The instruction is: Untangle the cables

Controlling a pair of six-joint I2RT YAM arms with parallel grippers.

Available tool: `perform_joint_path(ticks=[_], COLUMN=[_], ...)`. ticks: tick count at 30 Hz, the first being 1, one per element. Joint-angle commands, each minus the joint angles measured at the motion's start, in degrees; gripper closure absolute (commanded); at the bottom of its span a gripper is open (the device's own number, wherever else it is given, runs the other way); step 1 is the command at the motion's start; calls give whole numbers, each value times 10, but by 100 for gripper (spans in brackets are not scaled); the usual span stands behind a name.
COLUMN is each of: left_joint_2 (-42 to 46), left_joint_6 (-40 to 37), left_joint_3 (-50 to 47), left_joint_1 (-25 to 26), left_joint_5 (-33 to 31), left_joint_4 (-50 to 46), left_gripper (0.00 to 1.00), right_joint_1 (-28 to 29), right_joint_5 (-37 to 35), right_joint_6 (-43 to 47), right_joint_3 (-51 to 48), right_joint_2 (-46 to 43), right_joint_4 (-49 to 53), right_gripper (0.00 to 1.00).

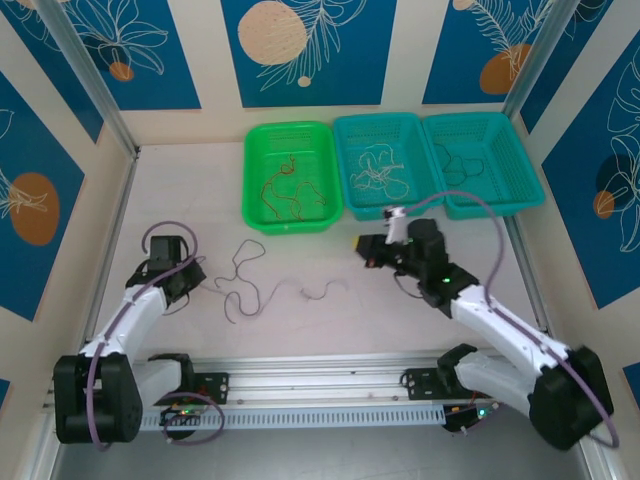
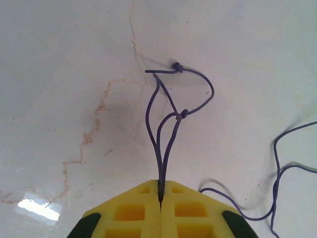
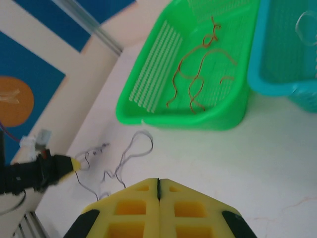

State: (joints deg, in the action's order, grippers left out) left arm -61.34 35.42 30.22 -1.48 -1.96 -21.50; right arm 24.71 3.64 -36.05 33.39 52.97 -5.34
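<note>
Purple cable (image 2: 183, 114) pinched between closed left jaws, knotted loop just ahead

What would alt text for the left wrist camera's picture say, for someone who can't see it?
The two yellow fingers of the left gripper are shut on a thin dark purple cable, pinching it at their tips. The cable runs away from them across a white table in loops with two small knots.

Left basket (image 1: 290, 128), middle basket (image 1: 380, 120), right basket (image 1: 480, 118) sat in a row at table (image 1: 180, 190) back, cables (image 3: 214, 33) inside. Loose cable (image 2: 182, 114) lay before them, between left gripper (image 2: 160, 191) and right gripper (image 3: 158, 181).
</note>
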Motion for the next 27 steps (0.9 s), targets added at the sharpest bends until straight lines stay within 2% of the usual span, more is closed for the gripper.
perform_joint_path(ticks=[1, 3, 6, 8, 11, 12, 15, 21, 27], left_joint_2=[23, 42, 69, 83, 101, 107, 115, 108, 100], left_joint_6=[-9, 3, 8, 7, 24, 31, 50, 60, 69], left_joint_3=[-17, -19, -3, 15, 37, 43, 64, 124, 165], left_joint_1=[-3, -2, 2, 7, 30, 44, 91, 200, 248], left_joint_5=[81, 124, 142, 158, 185, 190, 191, 145, 129], left_joint_4=[47, 72, 64, 51, 44, 45, 50, 25, 9], left_gripper=[90, 87, 97, 100, 100, 100, 100, 100, 100], right_joint_1=[2, 11, 30, 71, 166, 195, 238, 255, 255], right_joint_5=[46, 60, 88, 102, 67, 58, 73, 114, 170], right_joint_6=[-9, -17, 5, 56, 126, 136, 114, 83, 55], right_joint_3=[13, 22, 33, 58, 114, 134, 166, 210, 258], right_joint_2=[-2, 5, 21, 43, 94, 119, 187, 328, 440], right_joint_4=[41, 40, 27, 39, 71, 72, 13, -128, -203], right_gripper=[100, 100, 99, 87, 58, 51, 43, 38, 38])
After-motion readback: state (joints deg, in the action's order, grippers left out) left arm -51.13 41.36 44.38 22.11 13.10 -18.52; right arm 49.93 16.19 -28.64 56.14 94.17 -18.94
